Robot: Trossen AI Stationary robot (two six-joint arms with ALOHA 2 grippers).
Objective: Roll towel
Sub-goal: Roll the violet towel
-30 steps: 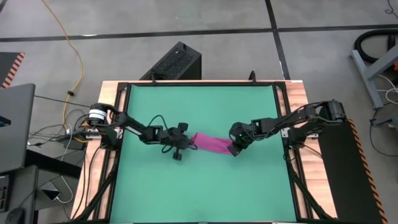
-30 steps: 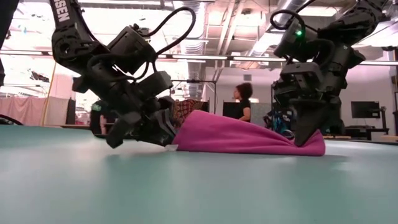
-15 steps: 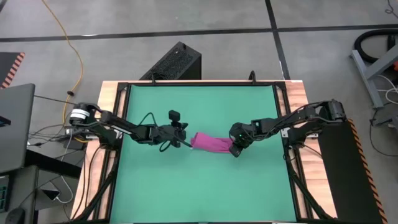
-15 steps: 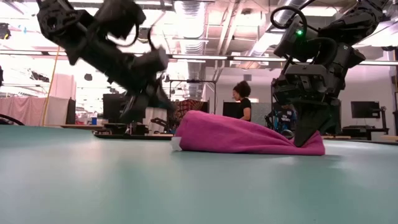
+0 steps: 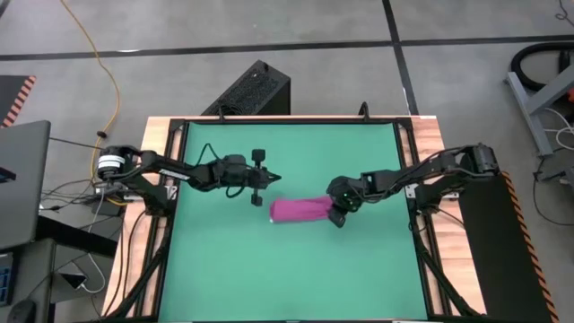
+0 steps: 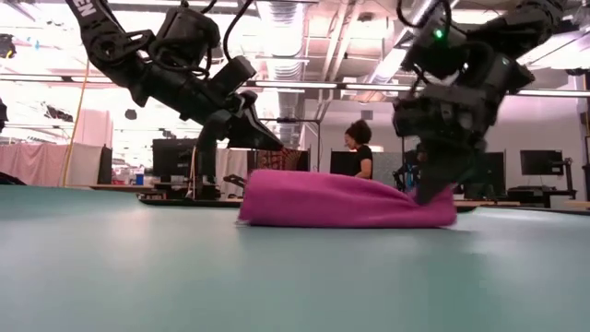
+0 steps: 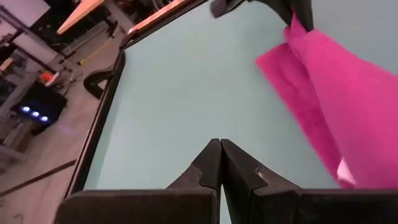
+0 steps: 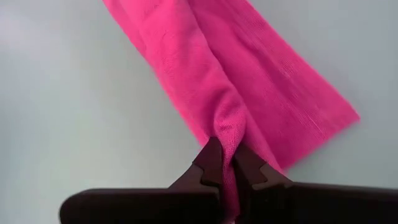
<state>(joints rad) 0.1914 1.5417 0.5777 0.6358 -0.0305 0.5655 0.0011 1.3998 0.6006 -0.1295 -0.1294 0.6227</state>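
The magenta-pink towel [image 5: 300, 210] lies as a long, folded strip across the middle of the green mat [image 5: 269, 269]. It also shows in the low view [image 6: 341, 198]. Its white tag [image 7: 345, 171] is at its left end. My right gripper [image 5: 336, 215] is shut on the towel's right end [image 6: 433, 207]. My left gripper [image 5: 269, 179] is shut and empty. It hangs above the mat, just beyond the towel's left end on the far side [image 6: 275, 143]. My right gripper pinches a raised fold of the towel's right end [image 8: 227, 134] between its two fingers. The fingers come from above, pointing down. The rest of the towel lies on the mat, stretching away toward the table's left.
The mat is framed by black rails and wooden table edges [image 5: 430, 135]. A black box [image 5: 251, 90] stands on the floor beyond the far edge. A person [image 6: 359, 148] is in the room far behind the table.
My left gripper has drawn away from the towel's left end, rising and going toward the far edge. My right gripper has gone a little toward the table's left with the towel's right end. The towel has shifted left, and its left end has swung toward the near edge.
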